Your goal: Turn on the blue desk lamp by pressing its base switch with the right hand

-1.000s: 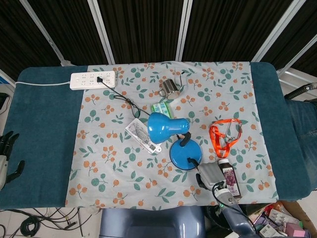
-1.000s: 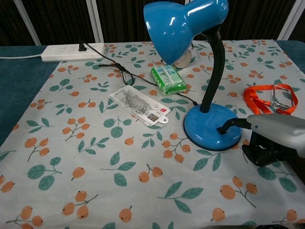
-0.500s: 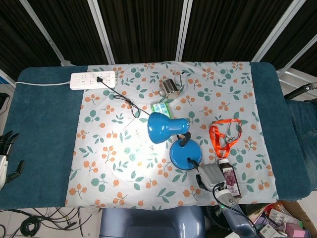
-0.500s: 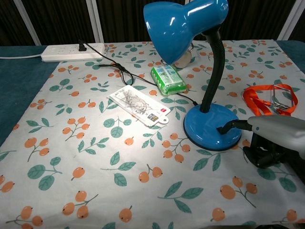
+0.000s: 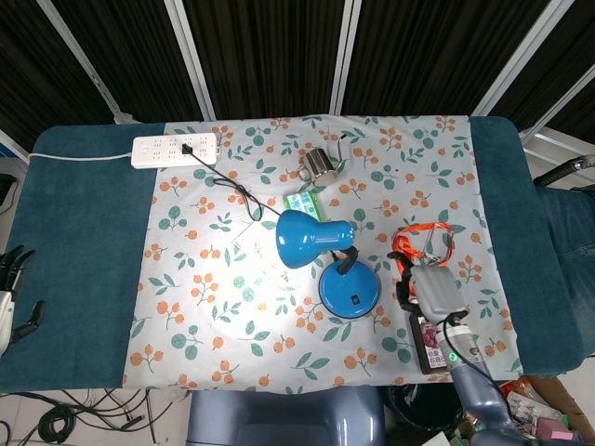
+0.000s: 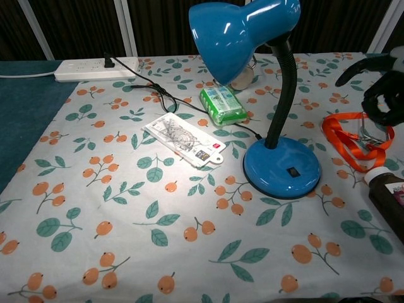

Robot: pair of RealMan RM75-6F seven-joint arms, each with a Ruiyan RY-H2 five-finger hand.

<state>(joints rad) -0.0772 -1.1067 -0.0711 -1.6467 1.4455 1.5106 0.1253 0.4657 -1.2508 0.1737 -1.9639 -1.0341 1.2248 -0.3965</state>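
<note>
The blue desk lamp stands mid-table, its shade bent over to the left. It throws a bright patch of light on the floral cloth. Its round base lies uncovered, and the small black switch shows on top. My right hand hangs in the air to the right of the base, apart from it, over the orange lanyard. One dark finger points out, the rest curl in, and it holds nothing. My left hand rests at the far left edge, fingers apart.
An orange lanyard and a dark bottle lie right of the base. A green packet, a printed card and a metal cup sit nearby. The lamp's cord runs to a white power strip.
The lamp came on while my right hand's finger pressed the base switch. That hand has since lifted off and moved up and to the right. The left hand has not moved.
</note>
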